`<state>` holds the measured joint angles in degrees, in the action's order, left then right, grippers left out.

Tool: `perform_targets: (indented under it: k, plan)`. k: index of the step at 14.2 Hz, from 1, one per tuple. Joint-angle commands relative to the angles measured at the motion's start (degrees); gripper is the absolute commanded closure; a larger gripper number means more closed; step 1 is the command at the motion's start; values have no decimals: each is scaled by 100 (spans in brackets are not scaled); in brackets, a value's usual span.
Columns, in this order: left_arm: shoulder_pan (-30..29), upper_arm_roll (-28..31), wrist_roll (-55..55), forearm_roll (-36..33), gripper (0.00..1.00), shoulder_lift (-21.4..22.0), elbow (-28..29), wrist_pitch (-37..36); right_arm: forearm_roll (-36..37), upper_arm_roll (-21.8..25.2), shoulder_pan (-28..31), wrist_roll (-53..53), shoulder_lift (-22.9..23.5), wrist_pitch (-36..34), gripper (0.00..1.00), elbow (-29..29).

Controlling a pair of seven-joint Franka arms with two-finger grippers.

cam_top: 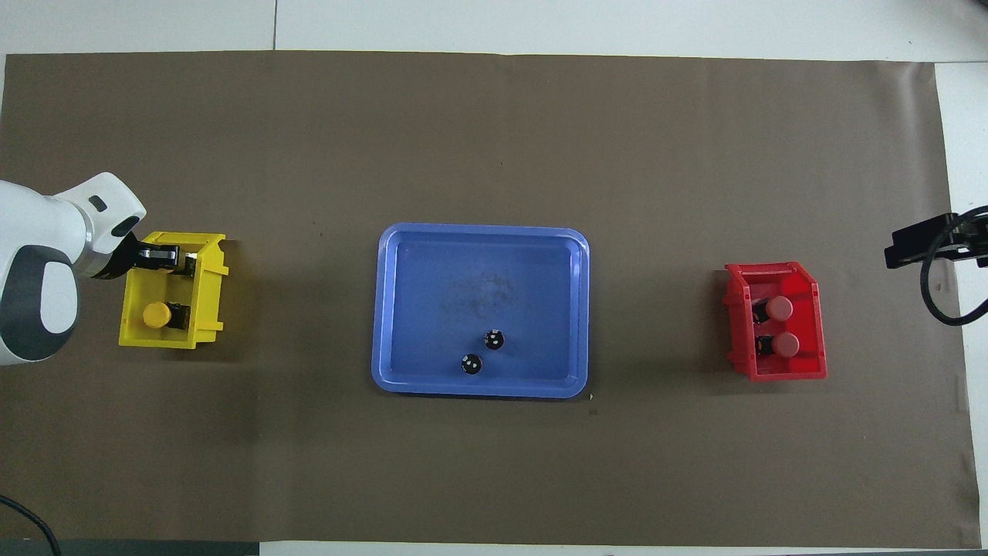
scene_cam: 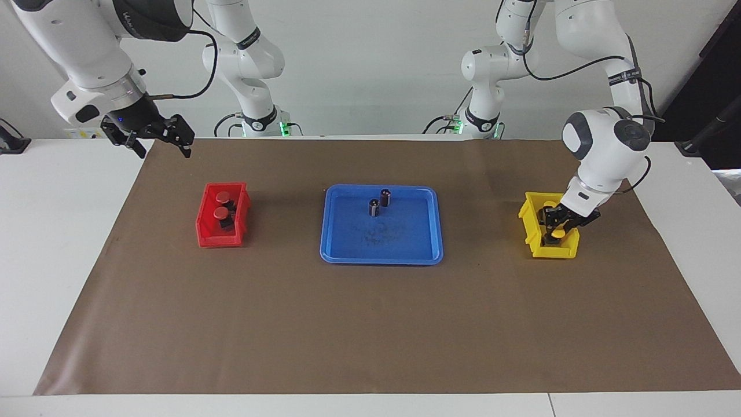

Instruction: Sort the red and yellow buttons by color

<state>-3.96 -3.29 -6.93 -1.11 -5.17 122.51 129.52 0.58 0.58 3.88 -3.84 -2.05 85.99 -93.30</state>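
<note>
Down in yellow bin [scene_cam: 535,246], left pincer [scene_cam: 553,227] clamped on yellow button [scene_cam: 557,233], right pincer [scene_cam: 156,138] wide, waiting.

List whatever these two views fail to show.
1. Second yellow mushroom-cap push-button: in the overhead view the left gripper covers it. Only one yellow-capped button shows in the yellow plastic bin in that view.
2. Whether that gripper grips a button: in the facing view the gripper and the bin wall hide the contact.
3. Right gripper: in the overhead view it is mostly cut off by the picture's edge.
</note>
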Motion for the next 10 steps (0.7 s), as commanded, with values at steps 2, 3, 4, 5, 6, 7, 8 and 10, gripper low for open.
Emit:
perform_targets:
  k: [2, 3, 4, 5, 6, 7, 8, 10]
  plan:
    - [71, 21, 87, -30, 50, 43, -34, -146, 13, -22, -19, 68, -58, 58, 0, -47]
    - [71, 21, 87, -30, 49, 51, -34, -155, 13, -22, -11, 68, -58, 58, 0, -47]
    - [71, 21, 87, -30, 44, 69, -43, -172, 13, -22, -2, 68, -58, 50, 0, -47]
    - [62, 21, 87, -30, 41, 69, -87, -242, 13, -14, 7, 68, -58, 41, 0, -47]
    - [62, 30, 78, -30, 40, 69, -122, -304, 13, -22, 16, 68, -58, 41, 0, -47]
    - [62, 30, 78, -30, 38, 69, -148, -331, 13, -22, 16, 68, -58, 58, 0, -47]
    - [62, 21, 86, -30, 38, 86, -157, -366, 13, -22, 7, 77, -58, 58, 0, -47]
    - [62, 30, 78, -30, 38, 113, -288, -584, 13, -22, -2, 68, -58, 58, 0, -47]
